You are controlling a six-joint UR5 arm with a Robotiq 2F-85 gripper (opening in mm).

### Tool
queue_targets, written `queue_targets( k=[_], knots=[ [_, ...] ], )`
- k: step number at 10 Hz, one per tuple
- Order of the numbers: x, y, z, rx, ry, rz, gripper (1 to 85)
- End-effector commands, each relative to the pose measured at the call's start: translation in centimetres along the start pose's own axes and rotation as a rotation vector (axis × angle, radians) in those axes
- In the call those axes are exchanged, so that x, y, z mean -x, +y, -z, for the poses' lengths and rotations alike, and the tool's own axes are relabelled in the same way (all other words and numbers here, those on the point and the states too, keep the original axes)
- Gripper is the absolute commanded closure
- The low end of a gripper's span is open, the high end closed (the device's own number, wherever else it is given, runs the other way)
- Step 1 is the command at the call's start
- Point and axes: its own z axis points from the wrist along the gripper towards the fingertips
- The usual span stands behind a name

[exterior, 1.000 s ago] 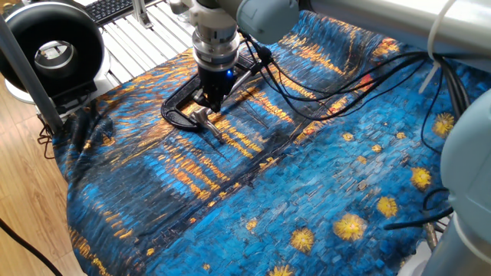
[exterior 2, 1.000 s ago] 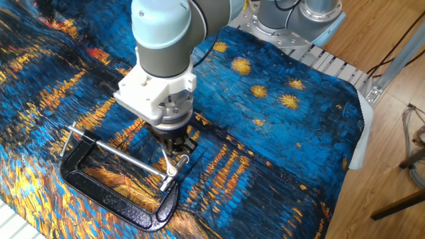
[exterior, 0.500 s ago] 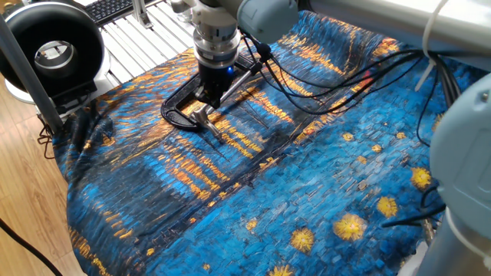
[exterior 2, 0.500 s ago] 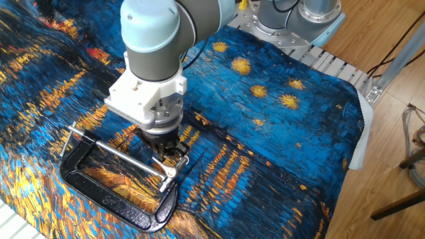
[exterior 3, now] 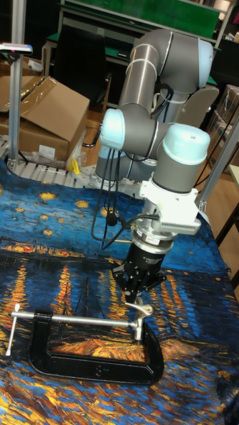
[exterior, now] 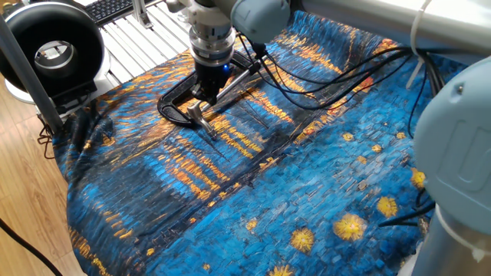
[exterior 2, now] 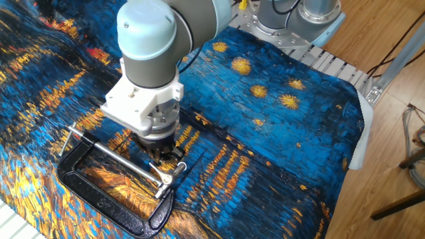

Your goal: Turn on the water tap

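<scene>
Nearest, in the tall fixed view: black C-clamp (exterior 3: 93, 362) flat on painted cloth (exterior 3: 40, 279) over tabletop, toward a corner; silver screw (exterior 3: 73, 319) across its mouth, crossbar handle (exterior 3: 13, 331) at outer end. Beyond, gripper (exterior 3: 136, 299) down at the screw's tip, a small metal piece (exterior 2: 171, 178) there, likely the tap. Fingers close-set; clamped or not, cannot tell. Step judged: grasp or turning. Next: firm hold, then wrist rotation. Farthest: green desk and panel.
</scene>
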Motion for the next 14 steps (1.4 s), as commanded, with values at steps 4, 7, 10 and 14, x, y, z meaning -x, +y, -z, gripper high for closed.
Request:
queue_targets(
  k=[4,7,10,14],
  knots=[
    [-3.0,-2.6,4.7,-0.003,0.041,-0.073,84.7],
    [-4.9,-3.1,7.4,0.024,0.066,-0.151,84.7],
    [-6.4,-5.5,8.6,-0.004,0.087,-0.154,84.7],
    [-6.1,-5.3,7.9,0.001,0.087,-0.175,84.7]
  ],
)
